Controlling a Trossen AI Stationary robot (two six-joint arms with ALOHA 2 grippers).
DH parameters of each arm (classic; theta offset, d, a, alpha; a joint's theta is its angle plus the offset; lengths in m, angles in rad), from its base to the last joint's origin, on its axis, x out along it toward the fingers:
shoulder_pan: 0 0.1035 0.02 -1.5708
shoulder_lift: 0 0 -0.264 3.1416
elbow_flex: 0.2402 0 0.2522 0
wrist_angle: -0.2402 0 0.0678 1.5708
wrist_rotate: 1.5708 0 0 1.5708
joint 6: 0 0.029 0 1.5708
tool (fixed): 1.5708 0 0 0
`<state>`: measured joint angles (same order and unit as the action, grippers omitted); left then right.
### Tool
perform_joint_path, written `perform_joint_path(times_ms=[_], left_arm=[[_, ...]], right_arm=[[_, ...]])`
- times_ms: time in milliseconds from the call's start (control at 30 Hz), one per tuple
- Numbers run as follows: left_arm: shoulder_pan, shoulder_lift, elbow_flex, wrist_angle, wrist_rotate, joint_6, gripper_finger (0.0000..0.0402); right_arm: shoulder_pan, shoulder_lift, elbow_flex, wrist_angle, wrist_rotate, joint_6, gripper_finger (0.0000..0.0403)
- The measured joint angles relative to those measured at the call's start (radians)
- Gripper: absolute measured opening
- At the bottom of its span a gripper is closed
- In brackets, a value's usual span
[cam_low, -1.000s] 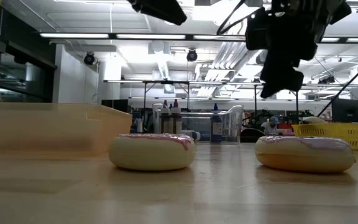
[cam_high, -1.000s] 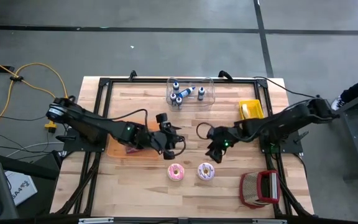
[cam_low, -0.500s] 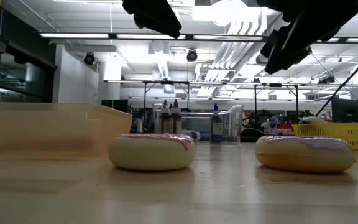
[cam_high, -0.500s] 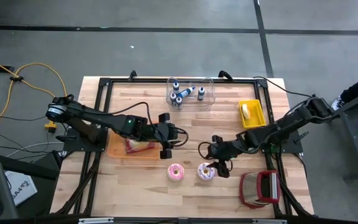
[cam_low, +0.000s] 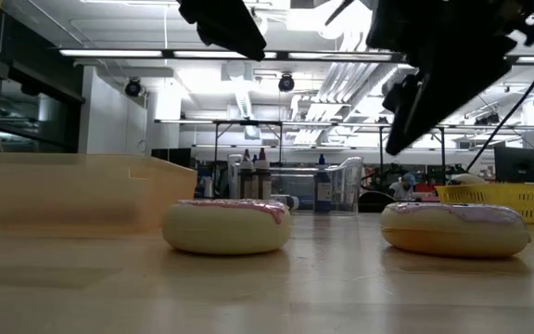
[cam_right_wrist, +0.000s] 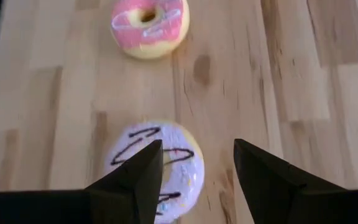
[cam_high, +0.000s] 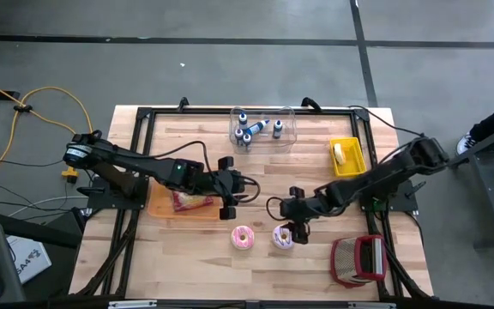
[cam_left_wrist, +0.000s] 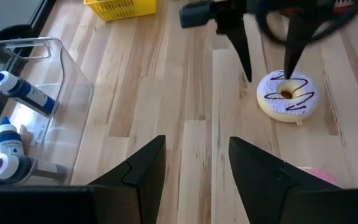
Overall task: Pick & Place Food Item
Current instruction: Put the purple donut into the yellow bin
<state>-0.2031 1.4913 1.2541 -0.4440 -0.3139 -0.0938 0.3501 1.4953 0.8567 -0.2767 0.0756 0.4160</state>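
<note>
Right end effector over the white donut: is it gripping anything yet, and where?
Nothing is held. The right end effector hangs open above the white donut, fingers clear of it. The left end effector is open and empty too.

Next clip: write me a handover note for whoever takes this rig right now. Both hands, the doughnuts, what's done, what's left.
Right hand: open, empty, poised just above the white-iced doughnut with dark squiggles, not gripping it.
Left hand: open, empty, waiting by the orange tray at the table's left.
Pink-iced doughnut lies on the wooden table, beside the white one and apart from it.
Done: neither doughnut picked; the tray already holds one food item.
Left: close on the white doughnut, lift, place. The destination is not evident from the pictures.
</note>
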Motion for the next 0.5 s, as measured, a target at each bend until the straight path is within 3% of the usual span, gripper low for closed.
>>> perform_joint_path(times_ms=[333, 500], left_arm=[[0.000, 0.000, 0.000, -0.008, 0.002, -0.012, 0.0168], [0.000, 0.000, 0.000, -0.017, 0.002, -0.012, 0.0168]], right_arm=[[-0.011, 0.123, 0.188, -0.264, -0.029, 0.004, 0.0184], [-0.010, 0.158, 0.236, -0.294, -0.068, 0.025, 0.0184]])
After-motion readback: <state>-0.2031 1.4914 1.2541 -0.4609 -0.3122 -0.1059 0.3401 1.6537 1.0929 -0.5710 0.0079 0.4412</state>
